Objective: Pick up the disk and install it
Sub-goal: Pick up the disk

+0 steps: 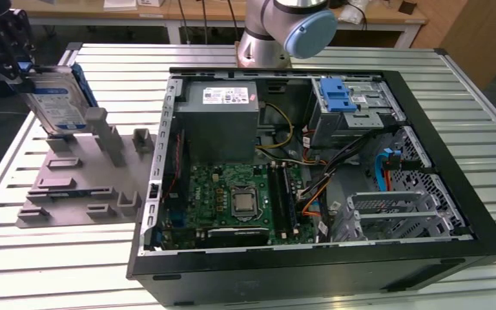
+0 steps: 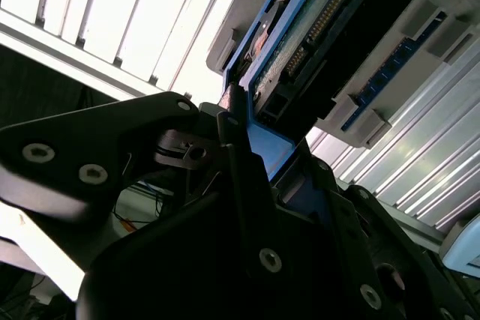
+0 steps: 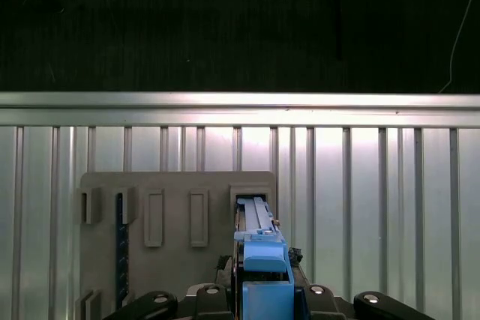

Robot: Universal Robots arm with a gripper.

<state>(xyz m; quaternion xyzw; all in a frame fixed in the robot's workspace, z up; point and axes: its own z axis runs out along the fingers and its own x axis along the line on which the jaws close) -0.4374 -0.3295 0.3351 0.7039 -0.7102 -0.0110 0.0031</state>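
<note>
One disk stands upright on edge, with the tool clamped on its top end. It's at the grey slotted rack near the table corner on the exterior view's left; can't tell if it's clear of the slot. The open PC case is just beside the rack.

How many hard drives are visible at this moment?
1. The disk stands upright at the exterior view's left, held by the gripper over the grey fixture. Others may be hidden inside the computer case.
</note>
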